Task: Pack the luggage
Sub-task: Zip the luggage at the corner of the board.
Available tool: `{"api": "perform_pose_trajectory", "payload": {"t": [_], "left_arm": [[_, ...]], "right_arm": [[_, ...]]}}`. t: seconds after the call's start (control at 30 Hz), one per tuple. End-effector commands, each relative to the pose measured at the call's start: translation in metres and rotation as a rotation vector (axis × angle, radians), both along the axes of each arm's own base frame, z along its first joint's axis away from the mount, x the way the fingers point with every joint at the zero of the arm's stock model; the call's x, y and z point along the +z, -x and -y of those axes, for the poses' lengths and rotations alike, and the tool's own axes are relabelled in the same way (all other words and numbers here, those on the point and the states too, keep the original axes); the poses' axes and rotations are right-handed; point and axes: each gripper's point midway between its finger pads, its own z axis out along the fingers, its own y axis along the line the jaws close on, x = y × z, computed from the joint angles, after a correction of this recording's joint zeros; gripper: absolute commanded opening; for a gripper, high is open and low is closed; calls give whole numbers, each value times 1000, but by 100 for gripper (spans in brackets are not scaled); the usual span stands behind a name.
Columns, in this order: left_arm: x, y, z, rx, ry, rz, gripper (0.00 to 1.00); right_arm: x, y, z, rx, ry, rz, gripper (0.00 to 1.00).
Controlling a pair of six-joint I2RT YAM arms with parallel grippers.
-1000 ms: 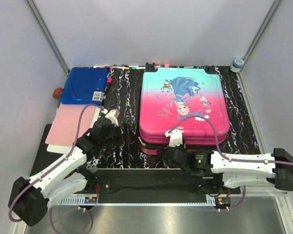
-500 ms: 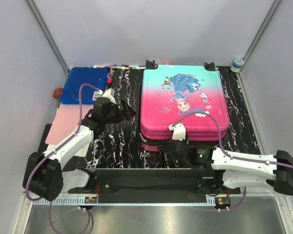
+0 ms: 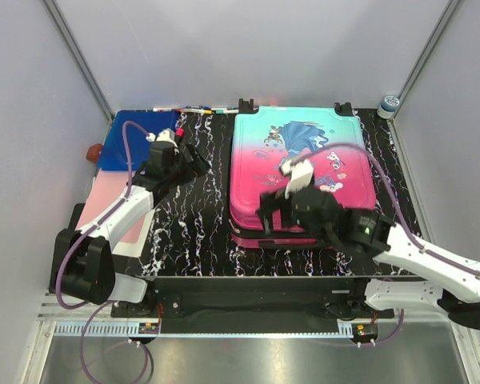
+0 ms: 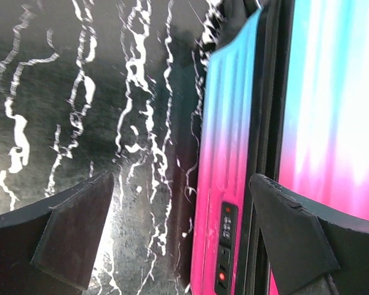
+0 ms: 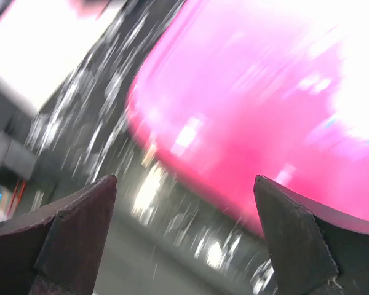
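Observation:
The luggage (image 3: 300,172) lies flat and closed on the black marbled mat, its shell teal at the far end and pink at the near end, with a princess print. My left gripper (image 3: 195,163) is open and empty, just left of the luggage and pointing at its left side. In the left wrist view the luggage's side (image 4: 227,166) with its combination lock (image 4: 226,246) lies between the spread fingers of my left gripper (image 4: 184,239). My right gripper (image 3: 274,214) is open and empty, raised above the lid's near left corner. The right wrist view is blurred and shows the pink shell (image 5: 246,104).
A flat blue folder (image 3: 128,140) lies at the back left with a pink sheet (image 3: 104,204) in front of it. Several markers (image 3: 196,110) lie along the back edge. A small round jar (image 3: 390,102) stands at the back right. A red object (image 3: 94,150) lies off the mat's left edge.
My left arm has stretched toward the back, swinging its gripper up beside the luggage's left side. My right gripper has risen from the luggage's near edge to above the lid.

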Motion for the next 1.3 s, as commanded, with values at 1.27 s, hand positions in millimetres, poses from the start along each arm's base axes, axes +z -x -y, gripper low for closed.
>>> {"api": "perform_pose_trajectory", "payload": {"t": [1.27], "left_arm": [[-83, 21, 72, -273, -122, -99, 99]], "right_arm": [[-164, -316, 170, -498, -218, -497, 100]]}}
